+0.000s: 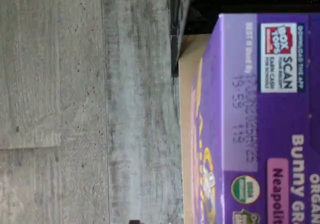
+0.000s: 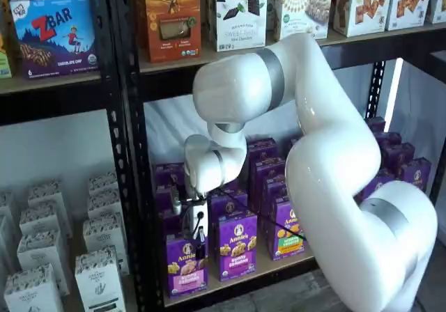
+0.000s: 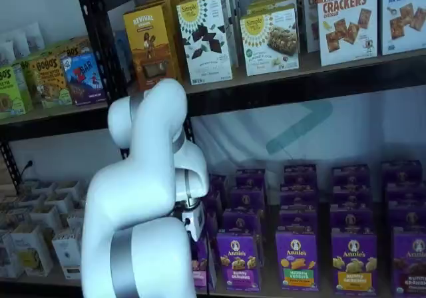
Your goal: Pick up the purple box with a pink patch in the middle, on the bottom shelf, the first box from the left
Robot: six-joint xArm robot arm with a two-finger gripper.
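Note:
The purple box (image 2: 186,267) stands at the left front of the bottom shelf (image 2: 279,269), with a pink panel across its front. In the wrist view its purple top (image 1: 270,134) fills one side, with a pink "Neapolitan" label, and the tan shelf board (image 1: 189,64) lies beside it. My gripper (image 2: 199,246) hangs right over the box top with its black fingers at the box's upper edge. No gap or grip shows plainly. In a shelf view the gripper's white body (image 3: 194,219) sits above the box (image 3: 201,268), which the arm half hides.
More purple Annie's cartons stand beside and behind it, the nearest with a purple panel (image 2: 235,255). A black holed upright (image 2: 132,186) is just to its left, and white cartons (image 2: 97,270) lie beyond it. The upper shelf (image 2: 230,58) holds taller boxes. Grey floor (image 1: 75,109) lies below.

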